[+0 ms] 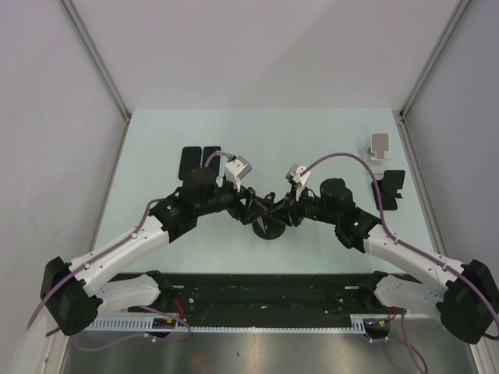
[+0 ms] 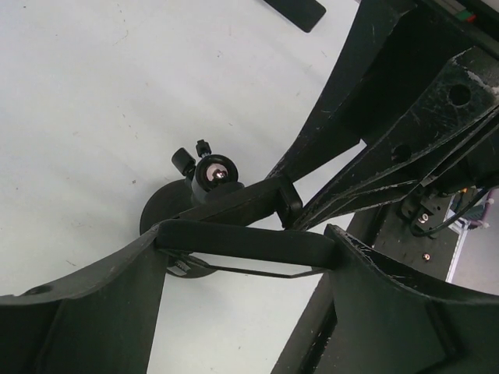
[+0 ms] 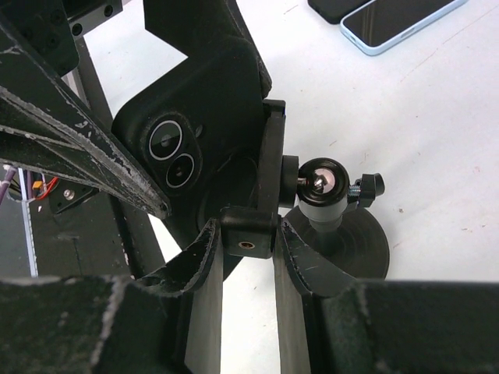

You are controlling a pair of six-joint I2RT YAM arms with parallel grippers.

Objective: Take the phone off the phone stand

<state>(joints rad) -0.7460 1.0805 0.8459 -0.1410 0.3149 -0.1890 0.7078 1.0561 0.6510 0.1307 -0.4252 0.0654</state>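
Note:
The phone (image 3: 195,117), in a black case with two lenses, sits against the clamp (image 3: 269,156) of the black phone stand. The stand has a ball joint (image 3: 321,183) and a round base (image 3: 355,243), and it stands at the table's middle (image 1: 269,229). My left gripper (image 2: 245,245) is shut on the phone's edge (image 2: 249,240), which spans the gap between its fingers. My right gripper (image 3: 248,234) is shut on the stand's lower clamp block (image 3: 249,238). In the top view both grippers, left (image 1: 251,204) and right (image 1: 281,207), meet over the stand.
Two dark phones (image 1: 200,161) lie at the back left; one has a light-blue rim (image 3: 398,19). A white stand (image 1: 379,148) and a black phone-like object (image 1: 390,187) sit at the right edge. The arms cross the near half of the table.

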